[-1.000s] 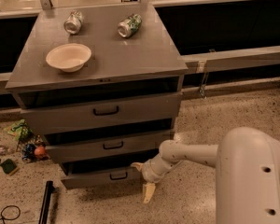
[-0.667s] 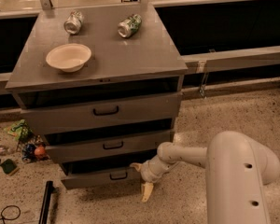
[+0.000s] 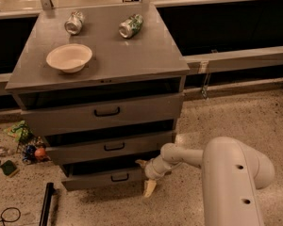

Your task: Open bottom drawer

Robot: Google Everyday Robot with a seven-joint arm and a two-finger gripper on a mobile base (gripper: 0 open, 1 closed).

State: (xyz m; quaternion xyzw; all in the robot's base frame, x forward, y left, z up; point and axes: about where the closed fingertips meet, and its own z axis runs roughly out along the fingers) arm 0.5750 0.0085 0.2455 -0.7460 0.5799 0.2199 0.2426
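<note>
The bottom drawer [image 3: 92, 180] sits lowest in the cabinet [image 3: 132, 65], near the floor; the end effector [image 3: 145, 175] hangs at the drawer's right front corner, spread wide, gripping nothing.

The bottom drawer [image 3: 92, 181], grey metal with a small black bar handle [image 3: 119, 177], is sitting lowest in the cabinet [image 3: 108, 60], with a dark gap showing above its shallow front. The gripper [image 3: 145, 175] is hanging at its right end, fingers spread.
</note>
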